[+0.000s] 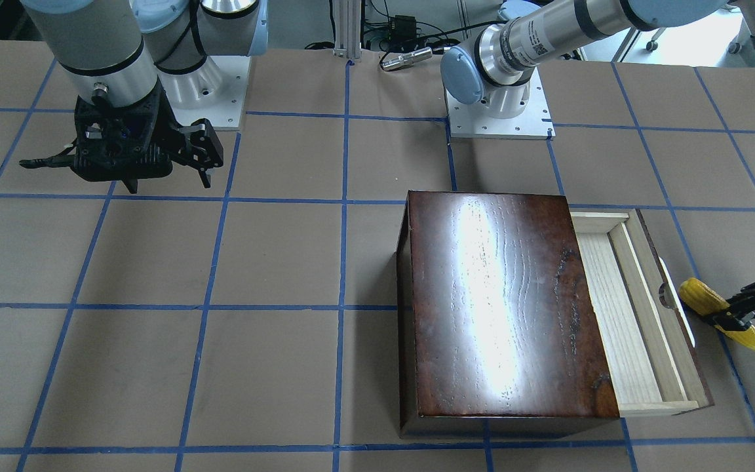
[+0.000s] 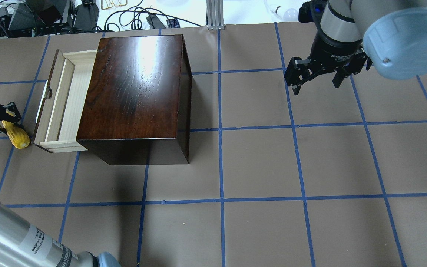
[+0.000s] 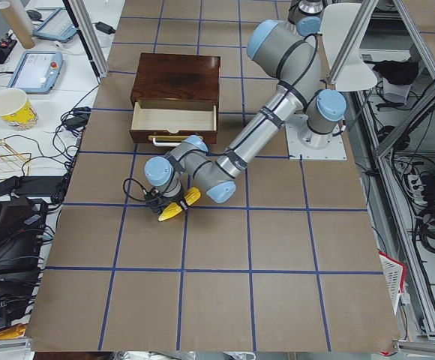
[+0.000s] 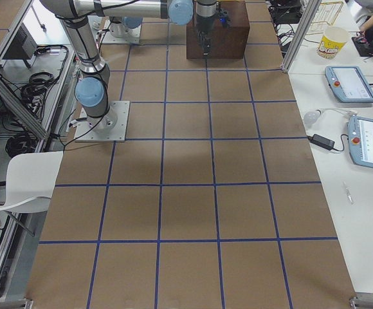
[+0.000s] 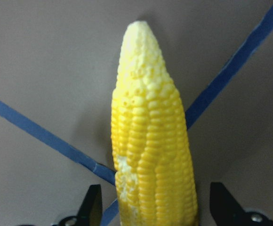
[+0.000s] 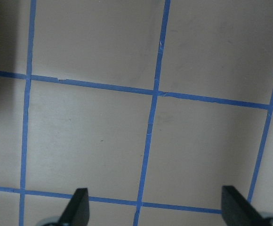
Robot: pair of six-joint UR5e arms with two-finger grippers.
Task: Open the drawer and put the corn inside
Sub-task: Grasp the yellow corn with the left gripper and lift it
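Note:
The dark reddish-brown box [image 1: 502,301] stands with its pale-wood drawer [image 1: 603,314] pulled open and empty, white handle [image 1: 676,314] on the front panel. The yellow corn [image 1: 698,295] is just outside the drawer front, low over the table, its thick end near the handle. My left gripper [image 1: 735,319] is closing on the corn around its middle; the left wrist view shows the corn [image 5: 150,141] between the fingers. I cannot tell whether it rests on the table. The overhead view shows the corn [image 2: 19,138], drawer [image 2: 69,96] and left gripper [image 2: 2,124]. My right gripper [image 2: 316,89] is open and empty, far from the box.
The table [image 2: 258,163] is brown paper with a blue tape grid. Both arm bases [image 1: 499,121] stand at the robot's edge. The right wrist view shows only paper and tape below the open right gripper [image 6: 155,212]. Cables and screens lie beyond the table's ends.

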